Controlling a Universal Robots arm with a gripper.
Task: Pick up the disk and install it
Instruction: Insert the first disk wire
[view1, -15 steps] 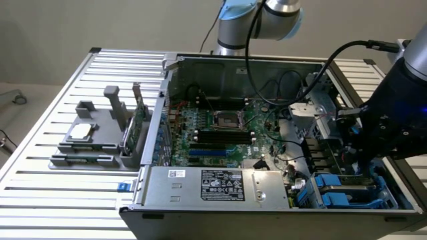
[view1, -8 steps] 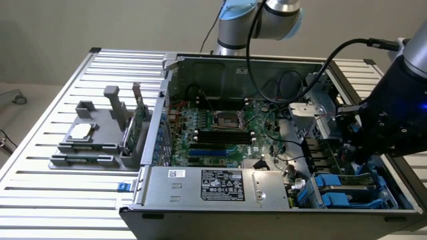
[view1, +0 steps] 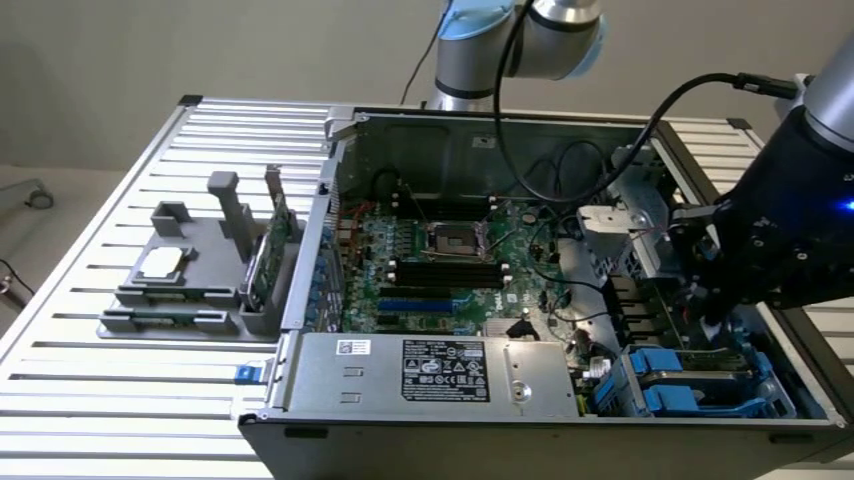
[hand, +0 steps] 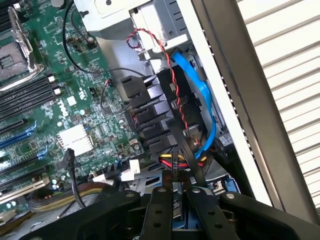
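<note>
Down at the claw we see the two black fingers drawn almost together, with a thin dark slit between them. We read that as closed, though we cannot tell whether they pinch anything. It hangs low in the corner of the open computer case, directly over the drive bay, probably because the bay can only be reached from above. The disk lies just below the fingertips, flat in that bay with its blue carrier around it. We judge it already seated, or very nearly, and not lifted. Right beside the fingers runs a black cable, and a blue data cable curves along the case wall with a twisted red-and-black wire crossing it. The leads crowd this corner, so the approach looks tight. Farther out are the green motherboard and the labelled power supply. Well apart, on the slatted aluminium table at the exterior view's left, a grey fixture holds other parts.
</note>
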